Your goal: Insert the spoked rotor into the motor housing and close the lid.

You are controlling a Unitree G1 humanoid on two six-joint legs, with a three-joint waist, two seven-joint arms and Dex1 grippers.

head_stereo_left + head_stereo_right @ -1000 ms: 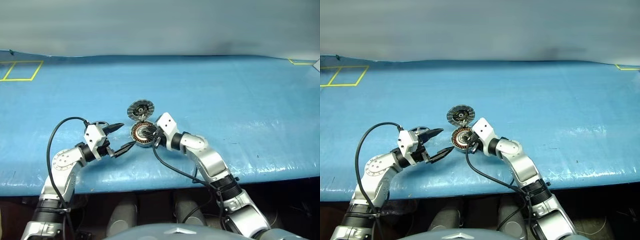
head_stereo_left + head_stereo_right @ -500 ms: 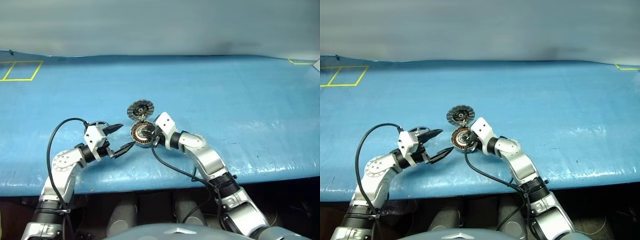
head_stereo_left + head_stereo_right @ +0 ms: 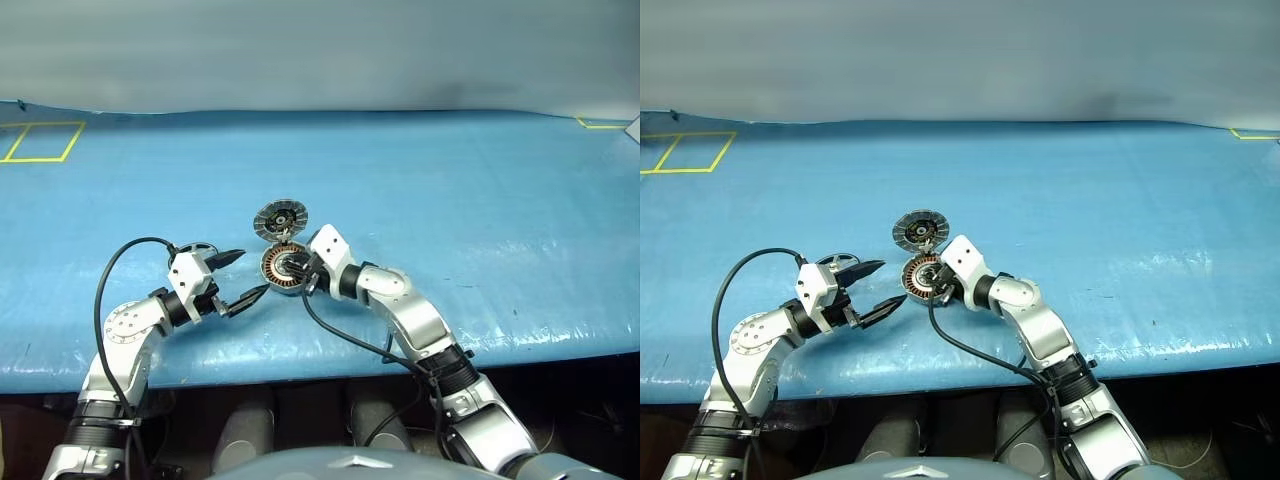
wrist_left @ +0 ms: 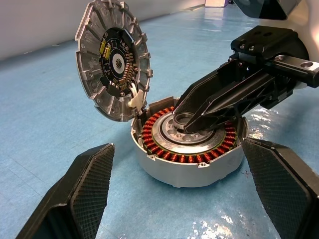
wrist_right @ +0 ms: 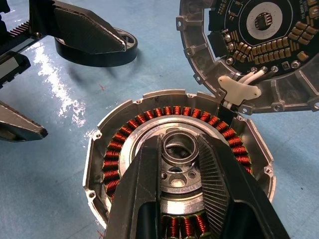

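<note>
The motor housing (image 3: 275, 268) lies open on the blue table, its copper windings (image 4: 164, 152) ringing a grey centre. Its lid (image 3: 280, 218) stands tilted up behind it on the hinge, with the ribbed inner face and dark centre (image 4: 115, 60) showing. My right gripper (image 5: 177, 144) reaches into the housing, and its two fingers are partly open at the raised centre hub (image 4: 183, 119). My left gripper (image 3: 256, 270) is open just left of the housing, pointing at it and holding nothing. The spoked rotor (image 3: 843, 262) lies flat on the table behind the left gripper, partly hidden by a finger (image 5: 84, 30).
Yellow tape squares (image 3: 40, 140) mark the table's far left corner. The table's front edge (image 3: 300, 365) runs close below both arms. Black cables (image 3: 105, 285) loop from each wrist.
</note>
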